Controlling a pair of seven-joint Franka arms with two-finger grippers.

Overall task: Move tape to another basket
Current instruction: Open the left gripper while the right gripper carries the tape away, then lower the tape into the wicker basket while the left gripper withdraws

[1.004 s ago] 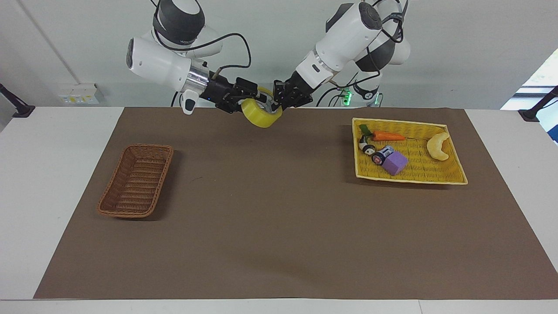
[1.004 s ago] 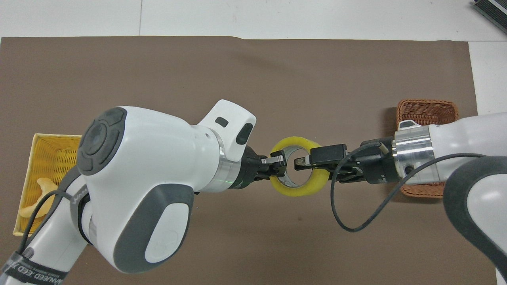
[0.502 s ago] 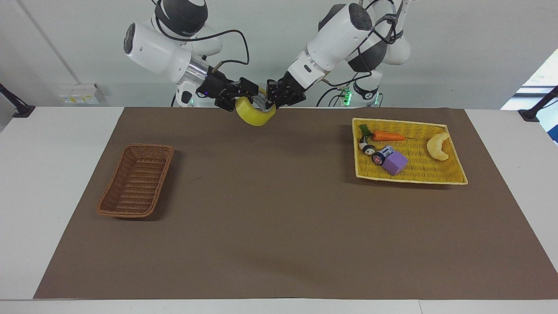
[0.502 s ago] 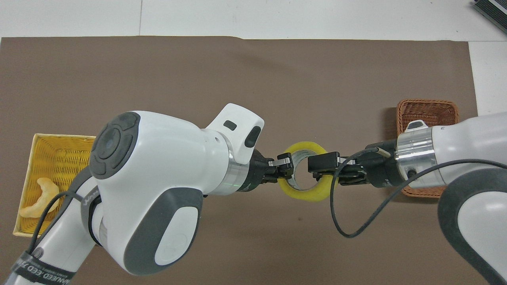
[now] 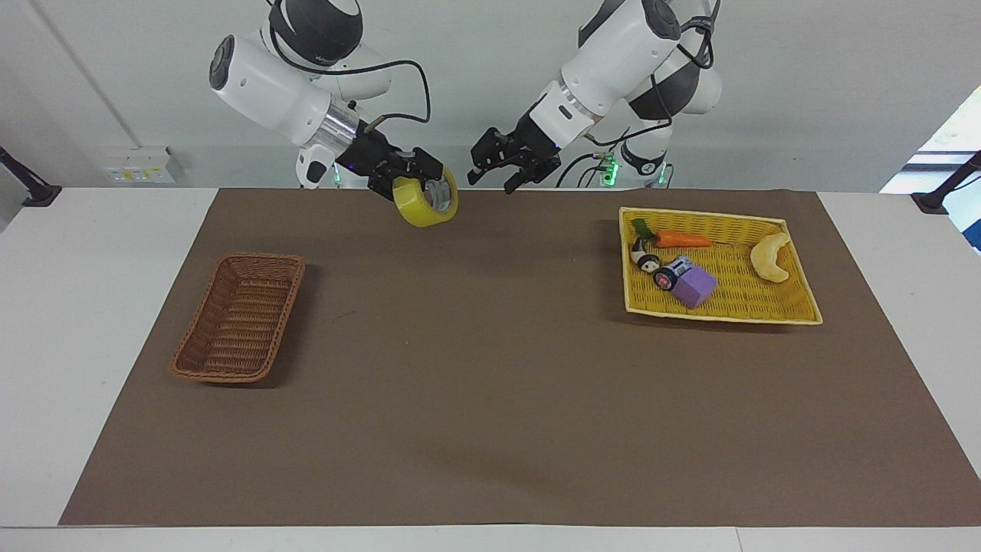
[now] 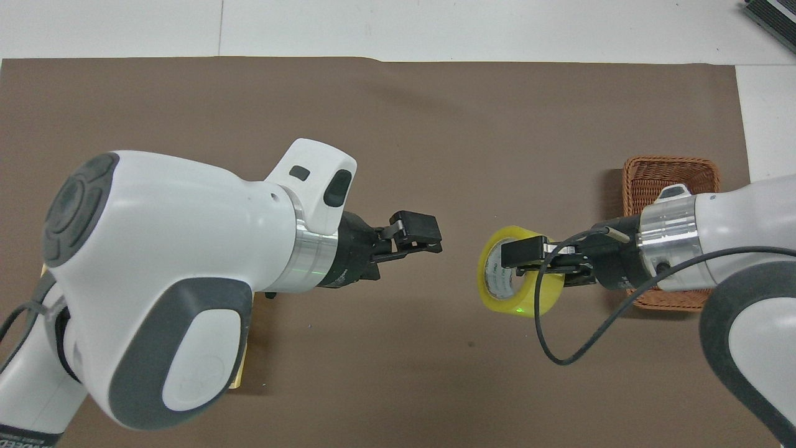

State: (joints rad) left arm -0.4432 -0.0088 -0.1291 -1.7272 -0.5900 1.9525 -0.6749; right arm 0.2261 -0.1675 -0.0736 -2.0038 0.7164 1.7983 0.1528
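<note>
The yellow tape roll (image 5: 414,208) hangs in my right gripper (image 5: 431,190), which is shut on its rim, high over the brown mat toward the robots' edge. In the overhead view the tape (image 6: 522,305) stands on edge in the right gripper (image 6: 517,256), beside the dark brown wicker basket (image 6: 671,177). That basket (image 5: 239,317) sits empty at the right arm's end of the table. My left gripper (image 5: 494,167) is open and empty, apart from the tape, up over the mat's edge; it also shows in the overhead view (image 6: 423,235).
A flat yellow woven tray (image 5: 797,310) at the left arm's end holds a toy carrot (image 5: 682,239), a pale crescent toy (image 5: 770,257), a purple block (image 5: 695,287) and small figures (image 5: 651,264). The left arm hides most of it in the overhead view.
Both grippers held the tape; the left gripper has let go and drawn back toward its own end. The right gripper has carried the tape toward the brown basket's end.
</note>
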